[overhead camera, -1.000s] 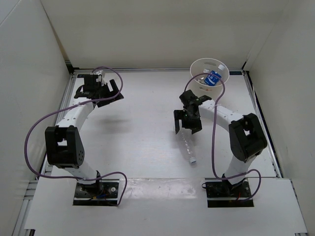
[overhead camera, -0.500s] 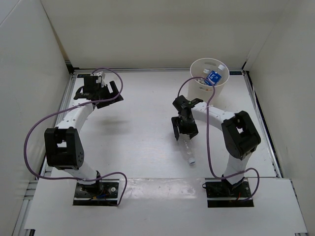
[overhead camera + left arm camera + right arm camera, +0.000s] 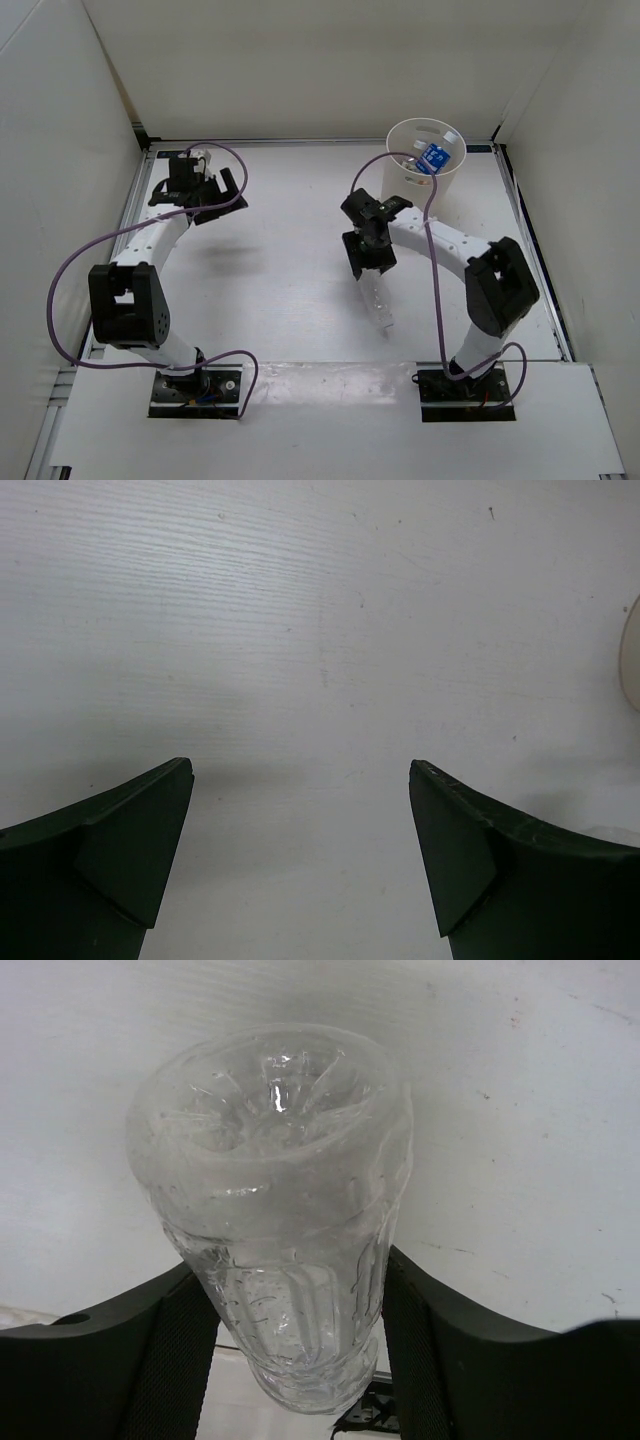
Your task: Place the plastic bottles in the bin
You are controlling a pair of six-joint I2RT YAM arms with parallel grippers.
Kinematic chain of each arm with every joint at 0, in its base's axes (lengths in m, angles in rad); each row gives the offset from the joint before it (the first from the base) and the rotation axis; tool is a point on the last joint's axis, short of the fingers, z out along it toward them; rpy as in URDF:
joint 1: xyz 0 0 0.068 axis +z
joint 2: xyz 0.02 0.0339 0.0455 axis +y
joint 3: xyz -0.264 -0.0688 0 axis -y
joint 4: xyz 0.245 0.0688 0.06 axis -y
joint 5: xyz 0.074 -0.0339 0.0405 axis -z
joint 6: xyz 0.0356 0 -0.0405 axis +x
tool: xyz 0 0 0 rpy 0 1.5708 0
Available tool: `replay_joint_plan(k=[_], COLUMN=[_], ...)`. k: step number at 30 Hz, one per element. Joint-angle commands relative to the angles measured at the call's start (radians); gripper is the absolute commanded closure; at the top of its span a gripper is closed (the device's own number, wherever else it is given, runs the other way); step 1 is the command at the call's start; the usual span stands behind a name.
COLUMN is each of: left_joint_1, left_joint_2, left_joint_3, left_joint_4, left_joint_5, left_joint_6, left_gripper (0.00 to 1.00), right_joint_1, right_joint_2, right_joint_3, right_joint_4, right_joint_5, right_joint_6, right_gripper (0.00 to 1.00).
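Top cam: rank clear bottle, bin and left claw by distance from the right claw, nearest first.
1. Clear bottle: gripped in the right claw, mid-table.
2. Bin: far right corner, beyond the claw.
3. Left claw: open, across the table at far left.

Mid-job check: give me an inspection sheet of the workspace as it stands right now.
Surface: white table, faint scuffs.
Job's things: clear bottle, label-less, held in the right pincer; blue-labelled bottle inside the white bin at the far right.
Clutter: nothing seen.
Pincers: left pincer open, empty, over bare table; right pincer shut on the clear bottle.
Cables: purple cable looped along each arm.
Surroundings: white walls enclose the table.
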Motion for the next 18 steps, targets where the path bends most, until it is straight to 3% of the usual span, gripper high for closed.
replay_joint_plan(k=[1, 3, 10, 12, 14, 15, 16, 18], left_joint_1=[0.009, 0.013, 0.047, 0.050, 0.063, 0.066, 0.081, 0.096], left_joint_2=[-0.038, -0.031, -0.018, -0.019, -0.007, -0.005, 0.002, 0.012], left_joint_3=[0.002, 0.001, -0.005, -0.002, 0.004, 0.010, 0.011, 0.022], left_joint_4=[0.007, 0.010, 0.024, 0.022, 0.030, 0.030, 0.030, 0.032], left_joint_5=[-0.012, -0.007, 0.014, 0.033, 0.045, 0.066, 0.071, 0.099], left_joint_6=[-0.007, -0.021, -0.032, -0.034, -0.037, -0.041, -0.050, -0.073], left_gripper=[0.00, 0.00, 0.00, 0.00, 0.00, 0.00, 0.00, 0.00], right_joint_1=[0.052, 0.070, 0.101, 0.072, -0.050, -0.098, -0.253, -0.342], right_joint_2=[-0.121, -0.145, -0.336, -0.422, -0.469, -0.471, -0.473, -0.468], right_joint_3=[0.061, 0.066, 0.069, 0.092, 0.141, 0.232, 0.259, 0.337], right_joint_4=[-0.037, -0.041, -0.022, -0.005, 0.012, 0.009, 0.012, 0.082], right_joint_5=[0.057, 0.074, 0.200, 0.234, 0.206, 0.186, 0.088, 0.032], right_joint_6=[-0.028, -0.031, -0.053, -0.071, -0.104, -0.099, -0.087, -0.050], right_gripper=[0.67, 0.74, 0.77, 0.91, 0.99, 1.00, 1.00, 1.00])
